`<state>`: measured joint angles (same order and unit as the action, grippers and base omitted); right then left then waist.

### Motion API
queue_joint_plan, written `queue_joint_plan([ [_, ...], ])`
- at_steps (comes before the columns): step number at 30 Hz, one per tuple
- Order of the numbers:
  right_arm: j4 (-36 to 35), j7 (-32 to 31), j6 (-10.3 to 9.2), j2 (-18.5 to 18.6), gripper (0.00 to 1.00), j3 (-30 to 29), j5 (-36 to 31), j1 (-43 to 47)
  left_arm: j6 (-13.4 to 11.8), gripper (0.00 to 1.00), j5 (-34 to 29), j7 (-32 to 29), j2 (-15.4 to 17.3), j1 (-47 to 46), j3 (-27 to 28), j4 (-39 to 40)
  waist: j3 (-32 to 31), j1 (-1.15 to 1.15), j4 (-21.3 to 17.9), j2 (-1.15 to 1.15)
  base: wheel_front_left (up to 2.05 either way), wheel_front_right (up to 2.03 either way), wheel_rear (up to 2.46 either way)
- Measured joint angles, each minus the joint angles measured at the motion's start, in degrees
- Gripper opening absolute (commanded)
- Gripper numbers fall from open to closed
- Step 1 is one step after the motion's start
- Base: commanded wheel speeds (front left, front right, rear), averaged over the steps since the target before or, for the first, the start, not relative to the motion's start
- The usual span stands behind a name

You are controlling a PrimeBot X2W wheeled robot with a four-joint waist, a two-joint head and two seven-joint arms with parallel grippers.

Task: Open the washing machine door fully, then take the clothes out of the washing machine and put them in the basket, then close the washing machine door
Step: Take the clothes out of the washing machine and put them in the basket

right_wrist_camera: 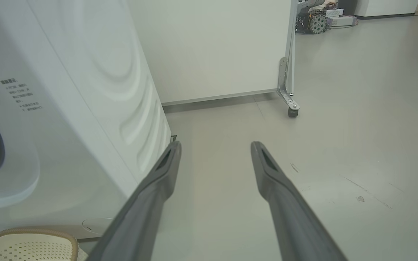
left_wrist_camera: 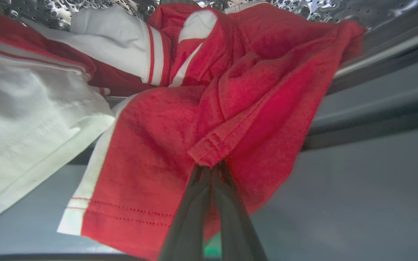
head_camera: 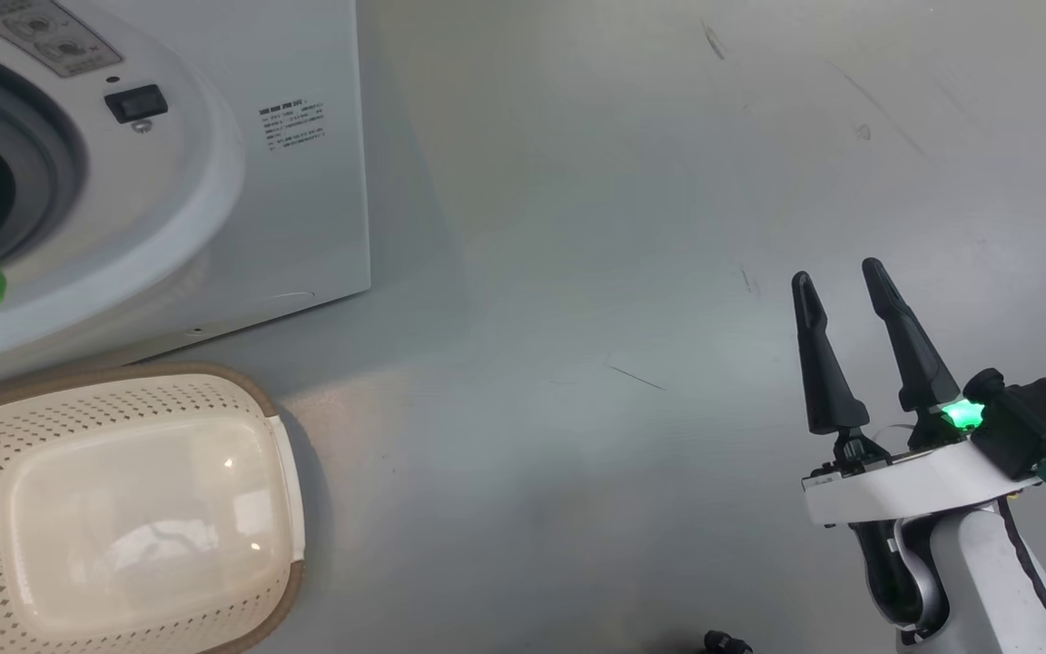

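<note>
Left gripper (left_wrist_camera: 212, 169) fingers are pinched tight on a folded hem of the red clothes (left_wrist_camera: 151, 145). That hem points down at the camera, and the garment runs back up over the grey ring (left_wrist_camera: 376, 90) into the drum (left_wrist_camera: 303, 9), with a white piece (left_wrist_camera: 20, 119) beside it. Basket (head_camera: 123, 400) sits on the floor (head_camera: 577, 272) near left, just before the washer (head_camera: 305, 227), whose mouth faces the robot. Right gripper (head_camera: 836, 272) hovers near right, well apart from both, fingers spread wide and empty, pointing far.
</note>
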<state>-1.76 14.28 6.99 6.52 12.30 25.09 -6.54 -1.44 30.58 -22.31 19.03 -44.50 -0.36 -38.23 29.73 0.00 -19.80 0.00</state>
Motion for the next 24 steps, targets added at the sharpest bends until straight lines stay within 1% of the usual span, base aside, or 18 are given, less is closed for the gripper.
queue_joint_plan([
  [9, 0.4, 0.0, 0.00, 0.1, 1.00, -0.7, 0.0, 0.0, 1.4, 0.00, -0.7, 5.0, -0.9, 0.0, -1.0, -1.2, -2.0, 0.00, 1.4, 0.00, 0.00, 0.00, 0.00],
  [24, 1.2, 0.0, 0.00, 1.4, 1.00, -1.4, -0.5, 0.1, 5.3, 0.00, -1.9, 15.2, -4.4, 2.8, -3.5, -1.9, -6.5, 0.00, 5.9, 0.00, 0.00, 0.00, 0.00],
])
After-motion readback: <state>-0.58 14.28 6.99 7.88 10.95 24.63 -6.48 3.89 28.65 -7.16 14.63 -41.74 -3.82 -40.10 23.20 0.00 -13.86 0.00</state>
